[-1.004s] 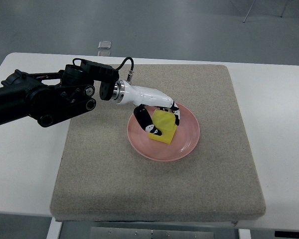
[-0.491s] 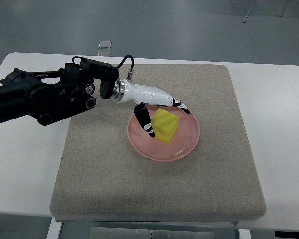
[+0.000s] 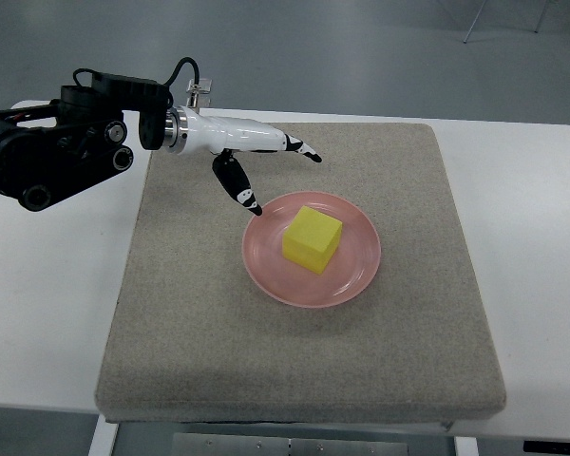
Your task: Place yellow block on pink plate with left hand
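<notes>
A yellow block (image 3: 313, 238) rests in the middle of the pink plate (image 3: 357, 278), which sits on the grey mat. My left hand (image 3: 280, 178) hovers up and to the left of the plate, apart from the block. Its white fingers with black tips (image 3: 309, 153) are spread and hold nothing; the thumb (image 3: 239, 186) points down toward the plate's rim. The black left arm (image 3: 57, 152) enters from the left edge.
The grey felt mat (image 3: 218, 332) covers most of the white table (image 3: 532, 237). A small clear object (image 3: 199, 87) lies on the floor beyond the table's far edge.
The left hand let go of the yellow block, opened, and pulled back up and to the left, off the plate. The block stays on the plate.
</notes>
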You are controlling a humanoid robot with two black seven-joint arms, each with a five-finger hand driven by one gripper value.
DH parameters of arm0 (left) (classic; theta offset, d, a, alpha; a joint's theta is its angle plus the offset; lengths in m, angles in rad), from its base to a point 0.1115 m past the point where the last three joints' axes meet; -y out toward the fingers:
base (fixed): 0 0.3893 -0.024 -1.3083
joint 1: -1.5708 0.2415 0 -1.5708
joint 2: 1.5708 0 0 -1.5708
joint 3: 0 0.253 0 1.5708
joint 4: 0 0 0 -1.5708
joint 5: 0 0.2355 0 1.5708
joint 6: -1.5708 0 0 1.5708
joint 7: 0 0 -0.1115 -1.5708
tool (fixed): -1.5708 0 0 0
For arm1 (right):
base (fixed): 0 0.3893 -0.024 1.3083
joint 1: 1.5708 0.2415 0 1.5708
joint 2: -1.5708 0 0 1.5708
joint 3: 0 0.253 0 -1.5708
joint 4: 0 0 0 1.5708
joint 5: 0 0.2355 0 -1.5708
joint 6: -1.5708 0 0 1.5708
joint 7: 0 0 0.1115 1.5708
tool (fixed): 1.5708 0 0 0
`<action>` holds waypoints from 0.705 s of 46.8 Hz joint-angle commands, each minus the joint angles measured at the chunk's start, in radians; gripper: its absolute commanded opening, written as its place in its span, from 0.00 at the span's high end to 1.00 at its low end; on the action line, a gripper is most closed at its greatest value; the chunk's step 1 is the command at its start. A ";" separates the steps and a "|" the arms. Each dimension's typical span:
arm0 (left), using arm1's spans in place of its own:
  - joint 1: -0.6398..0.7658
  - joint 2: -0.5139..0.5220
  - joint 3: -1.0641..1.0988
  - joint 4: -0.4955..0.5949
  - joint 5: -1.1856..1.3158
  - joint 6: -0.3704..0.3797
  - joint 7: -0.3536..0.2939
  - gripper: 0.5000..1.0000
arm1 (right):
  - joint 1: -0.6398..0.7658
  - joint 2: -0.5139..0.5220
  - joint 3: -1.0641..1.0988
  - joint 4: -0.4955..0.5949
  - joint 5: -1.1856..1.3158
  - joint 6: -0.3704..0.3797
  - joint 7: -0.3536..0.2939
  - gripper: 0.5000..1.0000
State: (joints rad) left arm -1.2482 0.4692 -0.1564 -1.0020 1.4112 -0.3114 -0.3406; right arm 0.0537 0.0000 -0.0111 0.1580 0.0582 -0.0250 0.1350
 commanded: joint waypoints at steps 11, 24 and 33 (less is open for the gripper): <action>0.021 0.000 -0.091 0.178 -0.099 0.032 0.000 0.02 | 0.000 0.000 -0.001 0.000 0.000 0.000 0.000 0.15; 0.018 -0.050 -0.094 0.361 -0.328 0.124 0.006 0.02 | 0.000 0.000 0.000 0.000 0.000 0.000 0.000 0.15; 0.016 -0.145 -0.094 0.563 -0.477 0.127 0.018 0.02 | 0.000 0.000 0.000 0.000 0.000 0.000 0.000 0.15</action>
State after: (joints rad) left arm -1.2306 0.3564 -0.2503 -0.5043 0.9911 -0.1825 -0.3264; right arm 0.0535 0.0000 -0.0108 0.1580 0.0588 -0.0245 0.1349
